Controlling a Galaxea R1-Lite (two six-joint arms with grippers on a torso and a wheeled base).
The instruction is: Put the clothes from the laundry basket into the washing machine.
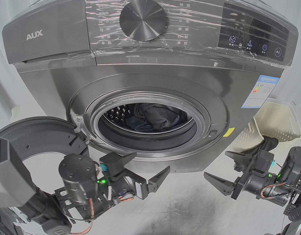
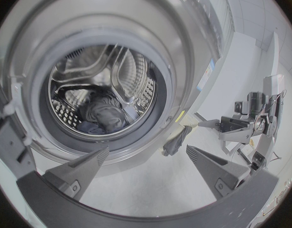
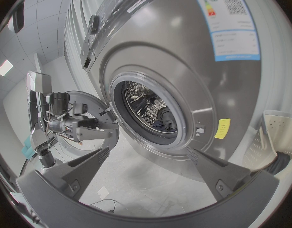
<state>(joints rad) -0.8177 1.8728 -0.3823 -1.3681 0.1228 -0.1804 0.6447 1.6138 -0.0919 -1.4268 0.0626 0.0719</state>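
Closest in, the left gripper (image 1: 147, 165) hangs low over the floor (image 1: 189, 209), just in front of the washing machine (image 1: 157, 82). Its fingers are spread wide with nothing between them. It points toward the port, which suits an arm meant to deliver into the drum. Level with it on the other side, the right gripper (image 1: 217, 164) is likewise spread and empty, its fingers turned inward toward the left one. It sits near the laundry basket (image 1: 284, 118), so I judge it the likelier arm for the next pick.

Behind the left arm, the round door (image 1: 33, 134) is swung fully open on its hinge at the machine's left side, leaving the port free for loading. Inside the drum (image 1: 117, 113), a heap of dark clothes (image 1: 157, 115) lies on the bottom, clear of the rubber seal.

Farthest off, by the machine's right front corner, the cream perforated basket rests on the floor; I cannot tell whether it is upright or tipped. One dark garment (image 1: 268, 143) droops over its near rim, half out, just beyond the right gripper. That piece has yet to go in. Its hanging fold offers an easy edge to pinch, though loose cloth may snag on the rim when lifted.
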